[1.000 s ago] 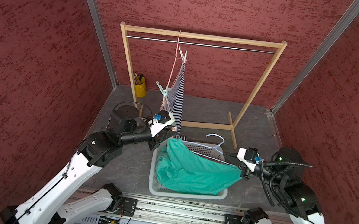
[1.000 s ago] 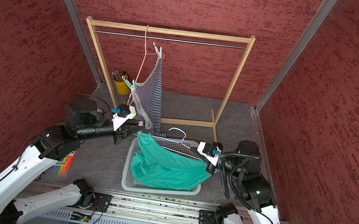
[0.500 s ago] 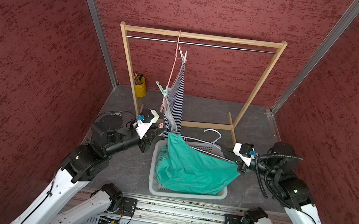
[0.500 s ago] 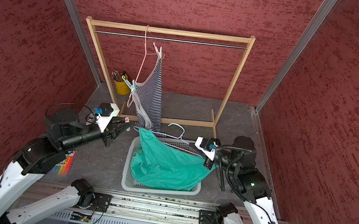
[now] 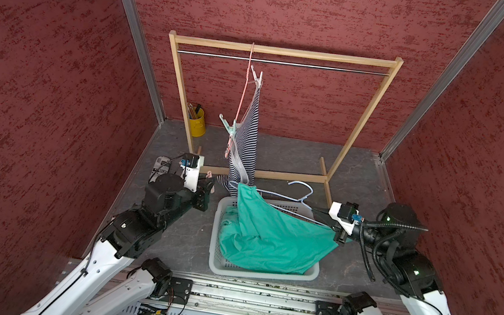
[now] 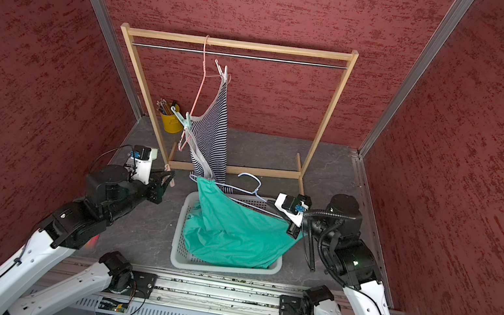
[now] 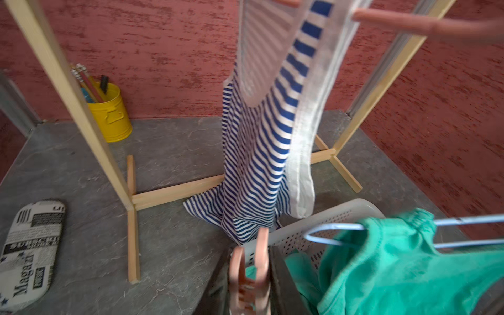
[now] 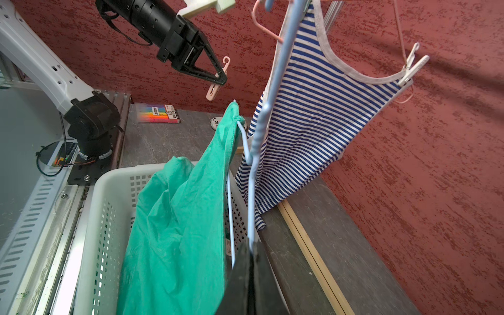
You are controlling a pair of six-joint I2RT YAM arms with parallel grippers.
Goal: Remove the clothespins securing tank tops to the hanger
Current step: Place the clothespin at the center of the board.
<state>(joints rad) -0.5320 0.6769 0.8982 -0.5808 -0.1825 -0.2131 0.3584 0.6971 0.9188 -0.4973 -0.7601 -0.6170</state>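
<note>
slippage worries us most: the left fingers (image 8: 221, 78) stand narrow, pinching a pale pink plastic clothespin (image 7: 262, 253) across its middle, and so small a bite on a springy peg could let it twist out and drop to the desk (image 5: 182, 243) near the left edge. the teal-green tank top (image 5: 272, 237) clings to the light blue wire hanger (image 8: 261, 128) by one bunched strap at its tip, body sagging into the white perforated plastic basket (image 5: 246, 273) by the front edge; any tilt could slide it off. the right fingers (image 8: 252, 263) are closed tight on that thin wire, which we judge may roll in the grip. the navy-and-white striped tank top (image 5: 247, 137) hangs from a pink hanger (image 5: 243, 92) on the wooden rack (image 5: 281, 51) along the back edge, pinned by a white clothespin (image 5: 258, 77) above and a mint green clothespin (image 5: 229, 126) lower; a careless reach could snag it. a fourth peg we cannot find. the left arm stretches from the front rail, wrist level, tips aimed at the rack's foot, clear of both tops. the right arm folds at the elbow, wrist over the basket's right rim.
</note>
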